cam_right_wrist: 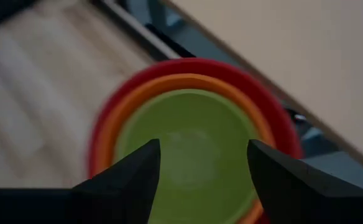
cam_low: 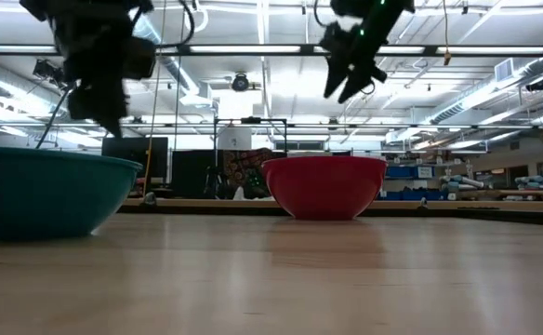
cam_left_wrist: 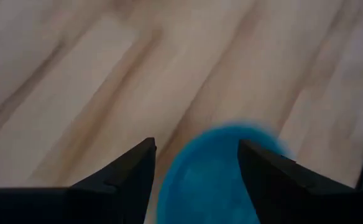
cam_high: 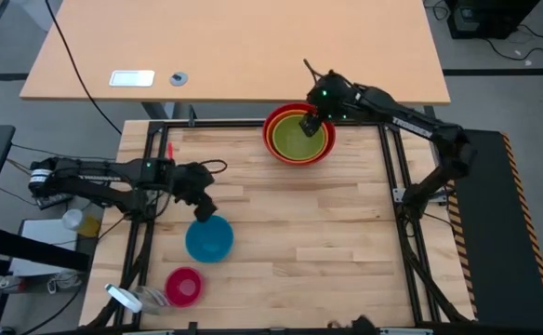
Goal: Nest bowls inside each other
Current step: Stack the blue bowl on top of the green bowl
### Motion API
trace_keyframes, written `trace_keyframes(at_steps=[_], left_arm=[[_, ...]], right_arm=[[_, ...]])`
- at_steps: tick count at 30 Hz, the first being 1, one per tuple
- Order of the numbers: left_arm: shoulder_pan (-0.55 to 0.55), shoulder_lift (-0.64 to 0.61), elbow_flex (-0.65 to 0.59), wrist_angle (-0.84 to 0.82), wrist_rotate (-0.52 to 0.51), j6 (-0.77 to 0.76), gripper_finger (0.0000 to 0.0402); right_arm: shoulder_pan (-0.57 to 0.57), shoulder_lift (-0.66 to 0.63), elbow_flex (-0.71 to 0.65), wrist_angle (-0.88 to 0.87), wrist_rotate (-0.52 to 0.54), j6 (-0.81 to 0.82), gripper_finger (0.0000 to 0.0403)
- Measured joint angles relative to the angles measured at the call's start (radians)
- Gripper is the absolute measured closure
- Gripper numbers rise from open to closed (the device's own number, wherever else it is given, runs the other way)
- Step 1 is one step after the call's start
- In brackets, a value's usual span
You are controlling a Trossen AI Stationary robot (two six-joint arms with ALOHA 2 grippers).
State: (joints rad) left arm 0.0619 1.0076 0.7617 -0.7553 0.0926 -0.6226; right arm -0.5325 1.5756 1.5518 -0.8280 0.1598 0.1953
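Note:
At the table's far edge the red bowl (cam_high: 298, 136) stands with the orange bowl (cam_right_wrist: 124, 109) nested in it and the yellow-green bowl (cam_right_wrist: 191, 146) inside that. My right gripper (cam_high: 308, 124) hangs open above this stack, touching nothing. The blue bowl (cam_high: 209, 238) stands upright on the table at the left, and the pink-magenta bowl (cam_high: 184, 286) stands near the front left corner. My left gripper (cam_high: 204, 210) is open just above the blue bowl's far rim, with nothing between its fingers.
A light wooden desk (cam_high: 253, 46) lies beyond the table's far edge. A black frame (cam_high: 397, 177) runs along the table's sides. A small clear thing (cam_high: 127, 299) lies at the front left corner. Bare wood spreads over the table's middle and right.

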Motion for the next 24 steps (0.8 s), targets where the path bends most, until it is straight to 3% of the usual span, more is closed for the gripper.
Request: trace_keyframes(at_steps=[6,10,15,18,24], left_arm=[[0.022,0.075,0.001,-0.172,0.16,0.154,0.017],[-0.001,0.143,0.0,-0.229,0.187,0.204,0.017],[-0.027,0.211,0.0,-0.24,0.181,0.241,0.017],[-0.034,0.256,0.0,-0.225,0.124,0.24,0.017],[-0.049,0.321,0.0,-0.093,0.05,0.191,0.017]], right_arm=[[0.183,-0.035,-0.001,-0.003,0.0,0.065,0.0157],[0.279,-0.017,-0.002,-0.011,0.015,0.109,0.0157],[0.37,0.008,-0.002,0.007,0.05,0.152,0.0157],[0.408,0.023,-0.002,0.013,0.057,0.154,0.0157],[0.442,0.037,-0.002,0.023,0.072,0.171,0.0157]])
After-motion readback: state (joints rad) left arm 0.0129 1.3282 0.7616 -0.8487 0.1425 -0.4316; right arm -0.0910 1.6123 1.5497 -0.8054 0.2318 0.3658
